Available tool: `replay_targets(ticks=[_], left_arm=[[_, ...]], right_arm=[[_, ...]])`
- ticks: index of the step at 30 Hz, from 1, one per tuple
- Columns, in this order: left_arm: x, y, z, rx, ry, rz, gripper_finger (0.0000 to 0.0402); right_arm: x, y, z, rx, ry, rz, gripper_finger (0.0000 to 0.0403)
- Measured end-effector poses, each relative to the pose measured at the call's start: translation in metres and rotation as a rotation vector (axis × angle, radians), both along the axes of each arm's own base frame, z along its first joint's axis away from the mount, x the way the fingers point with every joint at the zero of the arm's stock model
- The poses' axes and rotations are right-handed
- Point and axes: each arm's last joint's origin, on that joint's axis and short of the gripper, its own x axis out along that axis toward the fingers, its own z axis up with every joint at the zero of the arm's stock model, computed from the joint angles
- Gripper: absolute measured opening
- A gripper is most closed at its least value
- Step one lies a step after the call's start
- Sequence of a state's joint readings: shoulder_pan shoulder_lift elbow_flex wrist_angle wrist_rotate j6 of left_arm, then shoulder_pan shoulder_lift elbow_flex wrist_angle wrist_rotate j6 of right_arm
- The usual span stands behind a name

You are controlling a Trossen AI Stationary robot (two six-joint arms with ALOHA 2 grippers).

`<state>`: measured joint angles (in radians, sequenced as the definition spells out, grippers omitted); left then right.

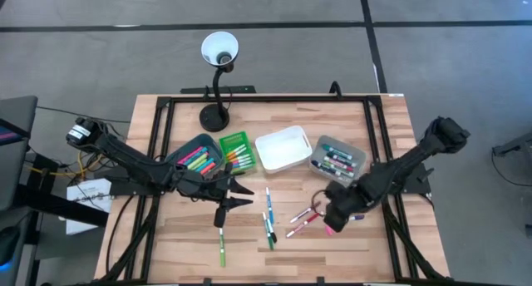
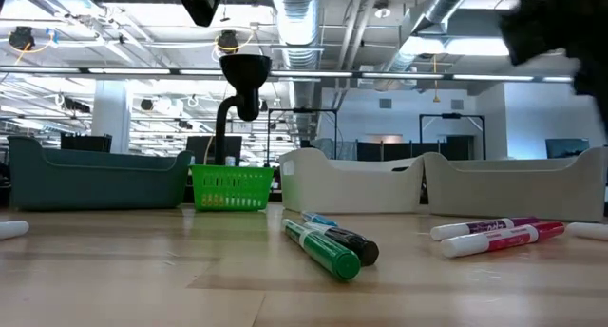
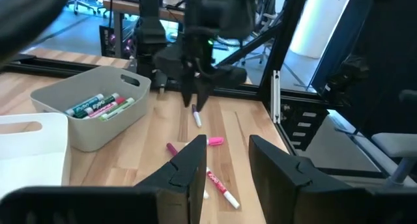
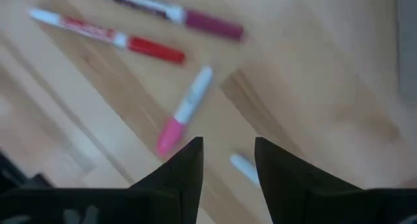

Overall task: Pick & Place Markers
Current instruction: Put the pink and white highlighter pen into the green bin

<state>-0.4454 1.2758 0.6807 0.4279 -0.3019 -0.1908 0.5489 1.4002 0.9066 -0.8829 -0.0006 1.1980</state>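
Observation:
Loose markers lie flat on the wooden table: a green one (image 1: 222,249), a blue, green and black group (image 1: 268,221), and pink and red ones (image 1: 301,219). In the low view the green marker (image 2: 328,252) and the pink pair (image 2: 494,237) lie up front. My left gripper (image 1: 238,191) (image 3: 227,165) is open, hovering beside the dark teal bin (image 1: 196,157). My right gripper (image 1: 329,215) (image 4: 228,160) is open and points down over the pink-capped marker (image 4: 184,113). A white marker end (image 4: 244,166) shows between its fingers.
Four bins stand in a row at the far side: the teal one and a grey one (image 1: 337,157) hold markers, with a green basket (image 1: 235,148) and a white bin (image 1: 283,148) between them. A gooseneck lamp (image 1: 218,57) stands behind them. A black frame (image 1: 158,128) edges the table.

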Motion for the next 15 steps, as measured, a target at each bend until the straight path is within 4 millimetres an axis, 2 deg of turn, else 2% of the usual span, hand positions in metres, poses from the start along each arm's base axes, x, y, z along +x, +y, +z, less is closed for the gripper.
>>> replay_targets(ticks=[4, 10, 15], left_arm=[[0.001, 0.003, 0.0, 0.0, -0.001, 0.011, 0.0112], [0.002, 0.004, 0.0, -0.002, -0.004, 0.016, 0.0112], [0.002, 0.004, 0.001, -0.003, -0.006, 0.016, 0.0112]], right_arm=[[-0.005, 0.012, -0.013, -0.039, 0.027, -0.029, 0.0131], [0.012, 0.024, -0.033, -0.035, -0.021, -0.011, 0.0151], [0.021, 0.023, -0.054, -0.072, 0.031, -0.021, 0.0169]])
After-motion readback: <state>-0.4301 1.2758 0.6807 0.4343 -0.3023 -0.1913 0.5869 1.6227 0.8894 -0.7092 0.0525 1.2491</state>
